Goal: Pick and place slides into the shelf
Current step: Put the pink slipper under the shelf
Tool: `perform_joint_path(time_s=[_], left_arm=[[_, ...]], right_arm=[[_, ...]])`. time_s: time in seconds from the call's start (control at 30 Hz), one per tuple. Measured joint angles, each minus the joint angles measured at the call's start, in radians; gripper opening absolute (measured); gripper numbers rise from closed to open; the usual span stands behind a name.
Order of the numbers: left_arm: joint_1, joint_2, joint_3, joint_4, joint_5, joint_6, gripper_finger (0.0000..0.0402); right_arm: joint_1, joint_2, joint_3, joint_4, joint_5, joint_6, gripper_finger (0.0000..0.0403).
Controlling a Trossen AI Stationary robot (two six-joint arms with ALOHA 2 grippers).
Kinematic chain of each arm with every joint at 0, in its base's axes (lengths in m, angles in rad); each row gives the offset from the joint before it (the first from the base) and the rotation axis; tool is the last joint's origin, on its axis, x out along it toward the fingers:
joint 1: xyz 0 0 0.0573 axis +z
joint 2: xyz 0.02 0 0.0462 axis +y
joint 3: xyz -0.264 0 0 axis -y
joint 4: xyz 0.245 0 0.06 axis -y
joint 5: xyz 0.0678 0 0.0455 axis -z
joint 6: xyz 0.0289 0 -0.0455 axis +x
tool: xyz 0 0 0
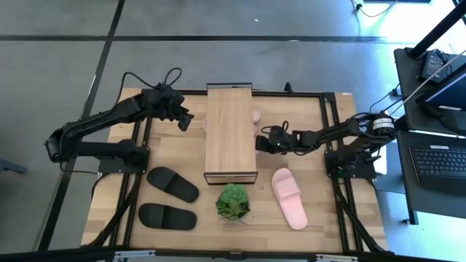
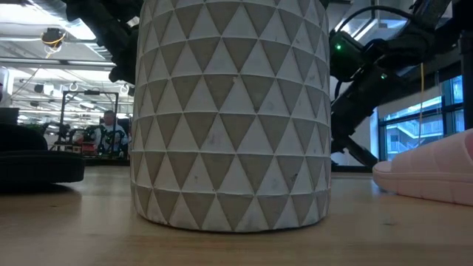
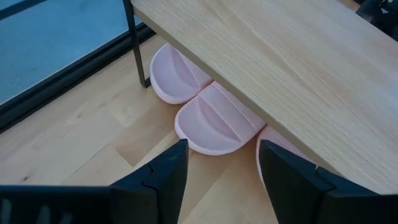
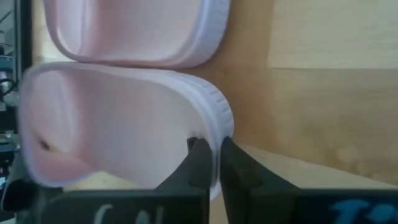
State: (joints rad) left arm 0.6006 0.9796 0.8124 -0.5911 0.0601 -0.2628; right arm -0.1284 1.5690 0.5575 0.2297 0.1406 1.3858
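The light-wood shelf [image 1: 229, 135] stands mid-table. My left gripper [image 1: 186, 120] hovers open at its left side; in its wrist view the gripper [image 3: 221, 168] faces pink slides [image 3: 214, 121] lying under the plank [image 3: 280, 68]. My right gripper [image 1: 263, 141] is at the shelf's right side, shut on a pink slide [image 4: 118, 130]; a second pink slide [image 4: 137, 31] lies just beyond it. One more pink slide [image 1: 289, 196] and two black slides [image 1: 172, 183] [image 1: 167, 216] lie flat on the near table. My right gripper pinches the pink slide's ribbed sole edge [image 4: 214, 146] between its two fingers [image 4: 198, 165], coming at a slant from the table's right side. The slide reaches in under the shelf top. Whether it rests on the table or is lifted, I cannot tell.
A green potted plant [image 1: 233, 202] in a triangle-patterned pot [image 2: 230, 111] stands just in front of the shelf's near end, between the black slides and the loose pink slide. Dark frame rails [image 1: 329, 138] border the table. A pink slide end [image 1: 255, 115] peeks out at the shelf's right.
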Motion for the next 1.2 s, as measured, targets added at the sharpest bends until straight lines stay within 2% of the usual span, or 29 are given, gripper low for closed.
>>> perform_joint_path(time_s=[0.3,0.77,1.1,1.2], left_arm=[[0.000,0.000,0.000,0.000,0.000,-0.001,0.0187],[0.000,0.000,0.000,0.000,0.000,-0.001,0.0187],[0.000,0.000,0.000,0.000,0.000,-0.001,0.0187],[0.000,0.000,0.000,0.000,0.000,-0.001,0.0187]], right_arm=[[0.000,-0.001,0.000,-0.001,-0.056,-0.007,0.0017],[0.001,0.000,0.001,-0.001,-0.041,-0.004,0.0017],[0.001,0.094,0.003,0.101,-0.030,0.001,0.0018],[0.001,0.105,0.004,0.105,-0.032,0.020,0.0033]])
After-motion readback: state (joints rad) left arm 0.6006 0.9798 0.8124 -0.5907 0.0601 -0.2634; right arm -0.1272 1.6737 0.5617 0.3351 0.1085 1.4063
